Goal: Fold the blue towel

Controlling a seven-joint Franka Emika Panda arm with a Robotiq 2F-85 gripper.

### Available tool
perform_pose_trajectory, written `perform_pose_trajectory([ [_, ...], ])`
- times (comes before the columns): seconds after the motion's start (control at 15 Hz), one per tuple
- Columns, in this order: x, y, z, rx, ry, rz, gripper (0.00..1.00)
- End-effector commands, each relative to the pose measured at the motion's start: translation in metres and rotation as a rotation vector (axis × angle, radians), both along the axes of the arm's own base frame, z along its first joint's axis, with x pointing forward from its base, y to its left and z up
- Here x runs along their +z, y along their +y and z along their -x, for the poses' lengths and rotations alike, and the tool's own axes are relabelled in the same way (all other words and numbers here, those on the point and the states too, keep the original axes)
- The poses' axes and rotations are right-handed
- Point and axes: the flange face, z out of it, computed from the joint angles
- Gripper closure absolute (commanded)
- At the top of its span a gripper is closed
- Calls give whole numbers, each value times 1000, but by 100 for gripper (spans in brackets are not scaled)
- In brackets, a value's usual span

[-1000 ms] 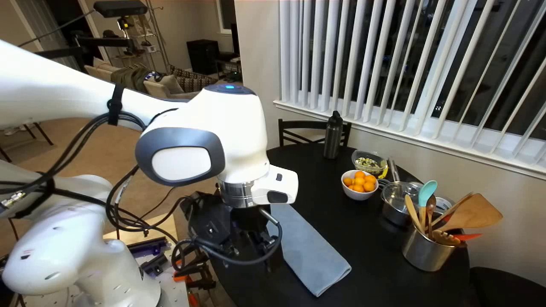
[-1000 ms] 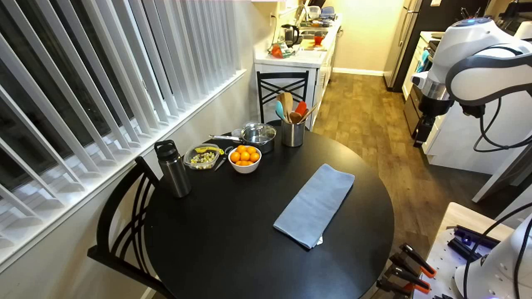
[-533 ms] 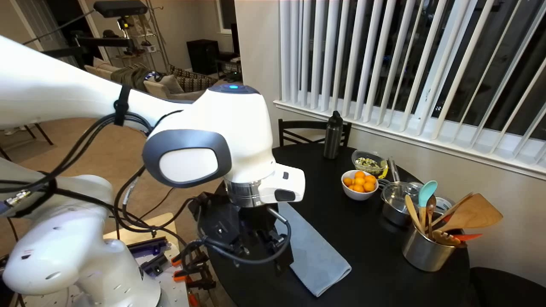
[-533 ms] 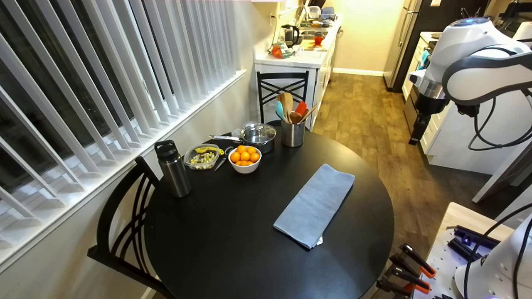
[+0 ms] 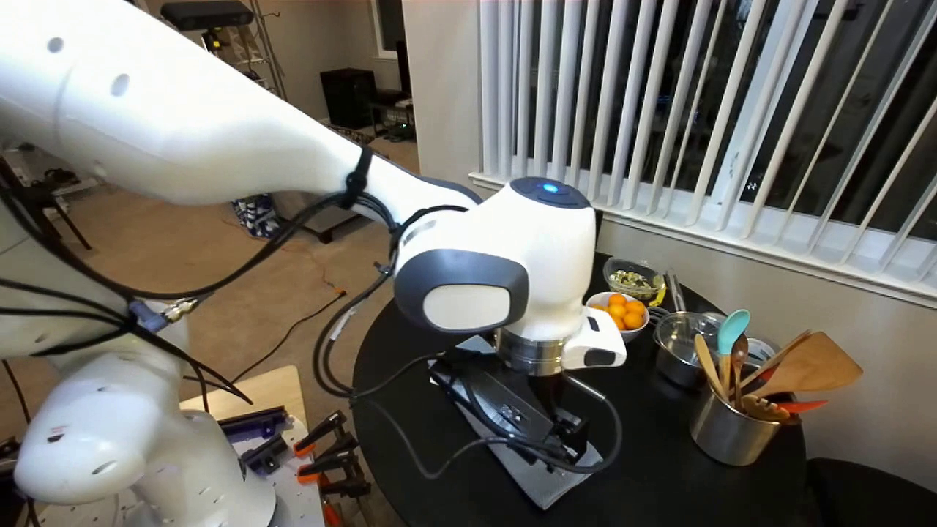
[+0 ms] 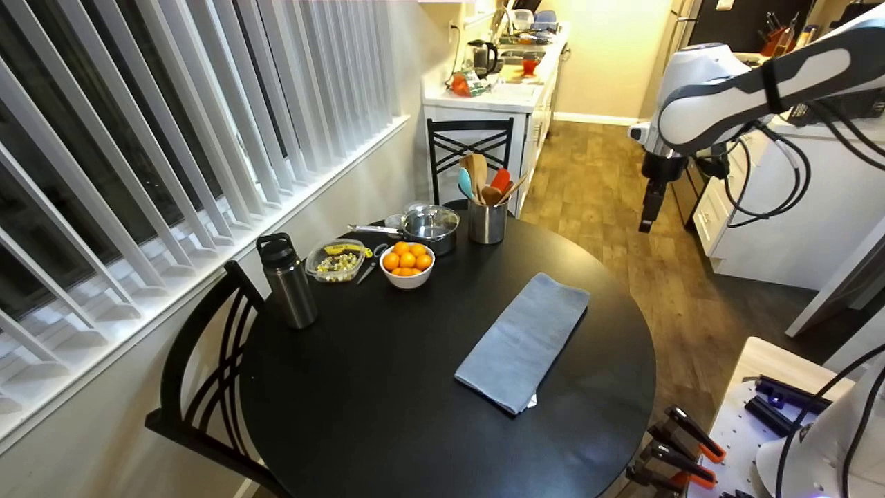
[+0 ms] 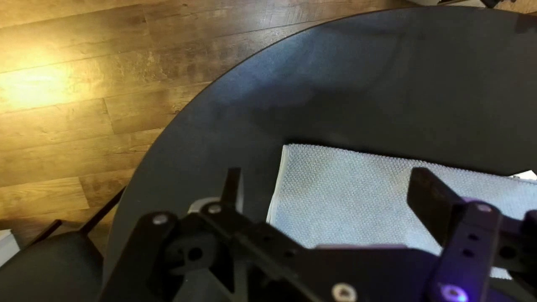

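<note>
Grey-blue and finely textured, the rectangular cloth towel (image 7: 344,201) lies flat on the round black table (image 7: 369,96), lower than my black two-fingered gripper (image 7: 329,184). From the wrist, I see the towel's long axis run roughly along the line between my fingertips, one short edge showing in the gap: one finger appears over tabletop, the other over cloth. I judge a descent should straddle that edge, though height makes alignment uncertain. My jaws stand wide apart, holding nothing; in an exterior view the gripper hangs in the air, touching neither towel nor table.
</note>
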Motion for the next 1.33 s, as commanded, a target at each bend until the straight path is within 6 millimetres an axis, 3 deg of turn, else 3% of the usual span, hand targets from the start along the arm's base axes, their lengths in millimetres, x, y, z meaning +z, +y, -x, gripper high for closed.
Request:
perform_pose_trajectory([
  [0.0, -49, 15, -30, 131, 32, -23, 0],
  [0.27, -89, 33, -34, 151, 36, -10, 0],
  [0.33, -80, 35, -37, 153, 57, 3, 0],
  [0.47, -91, 36, -37, 158, 64, 3, 0],
  [1.0, -91, 33, -36, 150, 64, 3, 0],
  [1.07, -92, 32, -40, 172, 48, -12, 0],
  [1.27, -112, 3, -75, 230, -49, -64, 0],
])
